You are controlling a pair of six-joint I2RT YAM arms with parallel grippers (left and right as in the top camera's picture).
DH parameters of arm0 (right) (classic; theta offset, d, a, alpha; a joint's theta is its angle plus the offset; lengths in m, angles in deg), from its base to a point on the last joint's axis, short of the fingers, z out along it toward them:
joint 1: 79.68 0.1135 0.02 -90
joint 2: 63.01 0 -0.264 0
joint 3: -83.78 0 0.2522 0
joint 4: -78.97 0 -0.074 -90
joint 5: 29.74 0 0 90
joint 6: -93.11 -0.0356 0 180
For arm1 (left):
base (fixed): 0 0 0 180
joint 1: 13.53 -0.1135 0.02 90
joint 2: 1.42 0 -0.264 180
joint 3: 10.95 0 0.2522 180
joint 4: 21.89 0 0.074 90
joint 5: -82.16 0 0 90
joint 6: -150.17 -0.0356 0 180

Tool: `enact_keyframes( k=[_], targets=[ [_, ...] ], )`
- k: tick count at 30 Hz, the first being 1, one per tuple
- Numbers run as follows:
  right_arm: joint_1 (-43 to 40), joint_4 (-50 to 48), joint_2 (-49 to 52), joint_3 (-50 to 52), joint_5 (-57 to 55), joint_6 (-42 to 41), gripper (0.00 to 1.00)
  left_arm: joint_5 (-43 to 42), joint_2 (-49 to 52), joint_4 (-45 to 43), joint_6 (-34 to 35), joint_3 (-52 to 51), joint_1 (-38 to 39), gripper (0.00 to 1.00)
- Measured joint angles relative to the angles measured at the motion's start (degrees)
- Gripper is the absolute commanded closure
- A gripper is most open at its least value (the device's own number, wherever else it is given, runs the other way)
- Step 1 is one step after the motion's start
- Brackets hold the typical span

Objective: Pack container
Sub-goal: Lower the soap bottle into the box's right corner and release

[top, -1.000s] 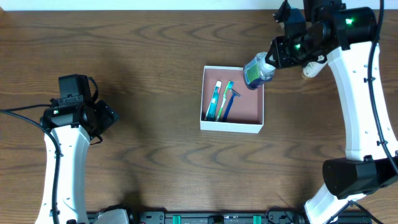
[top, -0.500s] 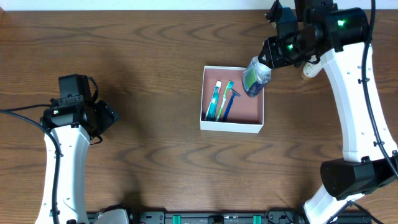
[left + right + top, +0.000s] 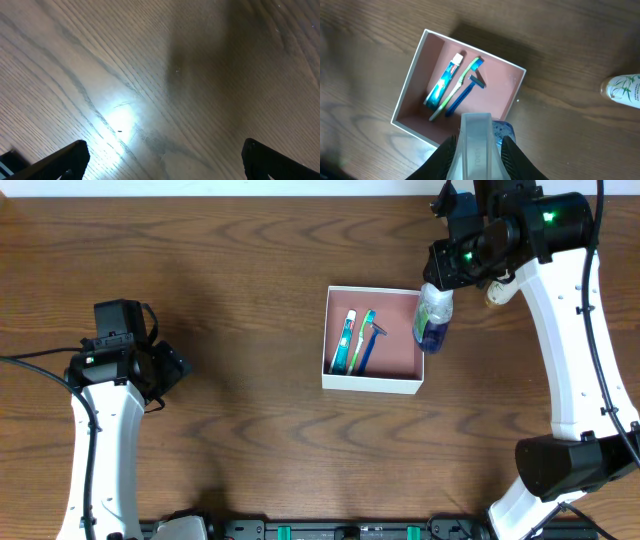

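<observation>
The container (image 3: 372, 383) is a shallow white-walled box with a reddish-brown inside, at the table's middle right; it also shows in the right wrist view (image 3: 410, 77). In it lie a toothpaste tube (image 3: 345, 342), a green toothbrush (image 3: 362, 330) and a blue razor (image 3: 370, 340). My right gripper (image 3: 440, 275) is shut on a clear bottle with blue liquid (image 3: 433, 323), holding it by its cap (image 3: 477, 145) over the container's right wall. My left gripper (image 3: 160, 160) is open and empty above bare wood at the far left.
A small white bottle with a green leaf label (image 3: 622, 90) (image 3: 495, 295) lies on the table right of the container, by the right arm. The left arm (image 3: 120, 360) stands at the table's left side.
My right gripper has swung the bottle from tilted over the container's top right corner to hanging more upright over its right wall. The left arm has not moved.
</observation>
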Motion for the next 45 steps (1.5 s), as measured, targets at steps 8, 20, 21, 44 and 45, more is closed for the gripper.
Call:
enact_keyframes(
  k=[8, 20, 21, 44, 45],
  targets=[
    [0.0, -1.7, 0.0, 0.0, -0.2, -2.0, 0.75, 0.0, 0.0, 0.0, 0.0, 0.0, 0.0, 0.02],
    [0.2, -4.0, 0.6, 0.0, -0.2, -5.4, 0.75, 0.0, 0.0, 0.0, 0.0, 0.0, 0.0, 0.02],
    [0.3, -4.1, 1.0, 0.0, -0.2, -5.5, 0.74, 0.0, 0.0, 0.0, 0.0, 0.0, 0.0, 0.02],
    [1.0, -8.3, 10.1, 0.2, -1.4, -6.0, 0.72, 0.0, 0.0, 0.0, 0.0, 0.0, 0.0, 0.02],
    [0.9, -8.5, 10.4, 0.2, -1.5, -6.0, 0.72, 0.0, 0.0, 0.0, 0.0, 0.0, 0.0, 0.02]
  ],
)
